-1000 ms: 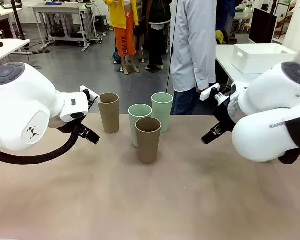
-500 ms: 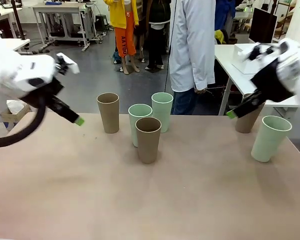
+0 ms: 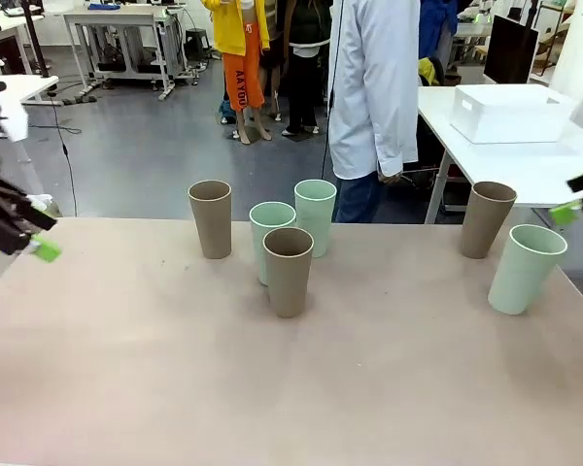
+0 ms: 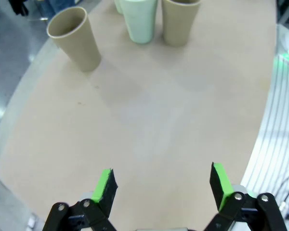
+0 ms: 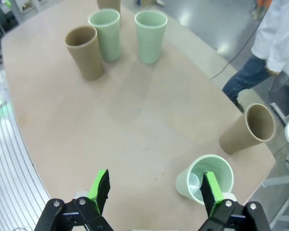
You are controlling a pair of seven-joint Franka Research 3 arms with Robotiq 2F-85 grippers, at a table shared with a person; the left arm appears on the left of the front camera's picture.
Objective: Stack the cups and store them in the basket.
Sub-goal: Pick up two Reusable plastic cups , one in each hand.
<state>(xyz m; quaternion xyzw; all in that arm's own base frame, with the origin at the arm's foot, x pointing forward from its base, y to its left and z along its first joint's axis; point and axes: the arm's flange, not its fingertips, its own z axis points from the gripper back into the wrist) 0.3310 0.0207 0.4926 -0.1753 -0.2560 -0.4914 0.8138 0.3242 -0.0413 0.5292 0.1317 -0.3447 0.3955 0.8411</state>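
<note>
Beige tabletop (image 3: 175,369) is shared by six upright cups. Four are grouped at the far middle: left tan cup (image 3: 211,218), near mint cup (image 3: 270,233), far mint cup (image 3: 315,209) and front tan cup (image 3: 289,272). Right tan cup (image 3: 488,219) and right mint cup (image 3: 525,269) are set near the right edge. The basket (image 3: 510,114) is placed on a side table (image 3: 525,165), well apart from them. The left gripper (image 4: 162,173) is poised over bare tabletop, fingers spread, nothing gripped. The right gripper (image 5: 155,180) is spread too, seemingly above and just short of the right mint cup.
</note>
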